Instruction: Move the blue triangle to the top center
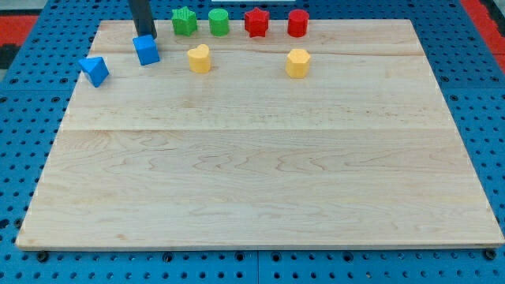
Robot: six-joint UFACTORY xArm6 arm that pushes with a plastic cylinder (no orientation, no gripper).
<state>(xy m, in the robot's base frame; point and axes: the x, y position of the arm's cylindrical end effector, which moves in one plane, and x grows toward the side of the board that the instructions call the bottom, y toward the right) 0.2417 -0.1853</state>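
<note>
The blue triangle (95, 70) lies near the board's left edge, toward the view's top. A blue cube (147, 50) sits to its right. My tip (145, 35) comes down from the view's top and ends just above the blue cube, touching or nearly touching its top side. The tip is well to the right of and above the blue triangle.
Along the top edge stand a green star (184, 21), a green cylinder (218, 22), a red star (256, 22) and a red cylinder (297, 23). A yellow heart (200, 58) and a yellow hexagon (297, 63) lie below them. The wooden board (260, 173) rests on blue pegboard.
</note>
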